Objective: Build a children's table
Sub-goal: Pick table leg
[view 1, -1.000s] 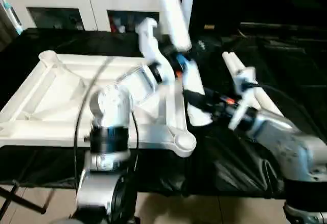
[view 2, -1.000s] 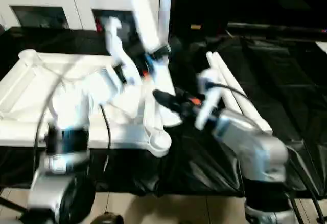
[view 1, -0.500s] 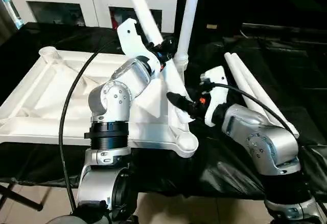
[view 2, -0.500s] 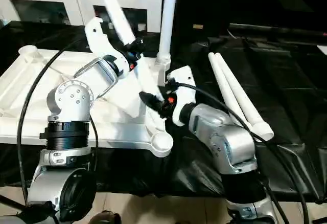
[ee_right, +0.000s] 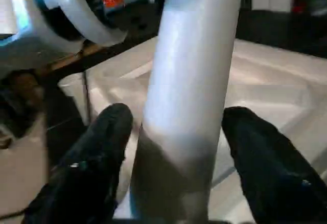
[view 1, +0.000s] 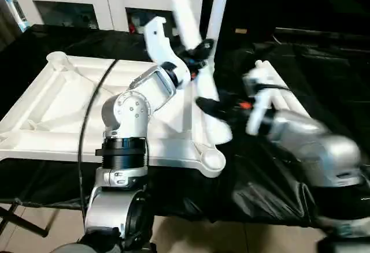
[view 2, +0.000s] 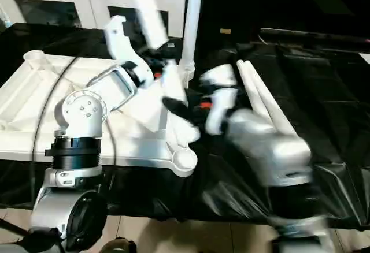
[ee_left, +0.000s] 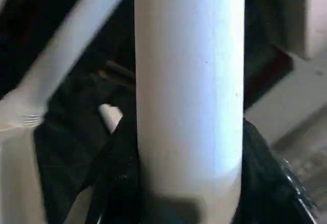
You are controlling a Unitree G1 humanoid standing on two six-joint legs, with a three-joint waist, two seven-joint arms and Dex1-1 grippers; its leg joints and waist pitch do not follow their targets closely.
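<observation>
The children's table top [view 1: 52, 108] lies upside down on black cloth, ribs up. One white leg [view 1: 221, 4] stands upright in its far right corner socket. My left gripper [view 1: 199, 48] is shut on a second leg [view 1: 179, 4], which tilts up and to the left; the tube [ee_left: 189, 81] sits tight between the black fingers [ee_left: 117, 183]. My right gripper [view 1: 209, 105] is open around that leg's lower part [ee_right: 189, 81], its fingers [ee_right: 102, 147] standing off the tube on either side. Two more legs [view 2: 254, 82] lie on the cloth to the right.
The near right corner socket [view 1: 211, 160] sits at the table top's front edge, just below my right gripper. A white cabinet with glass doors [view 1: 87, 4] stands behind. Black cloth [view 1: 324, 74] covers the work surface, and tiled floor shows in front.
My left gripper has closed on the tilted leg and swung it to the right, more upright. The right gripper's fingers have spread off the leg, and the right arm has moved only a little.
</observation>
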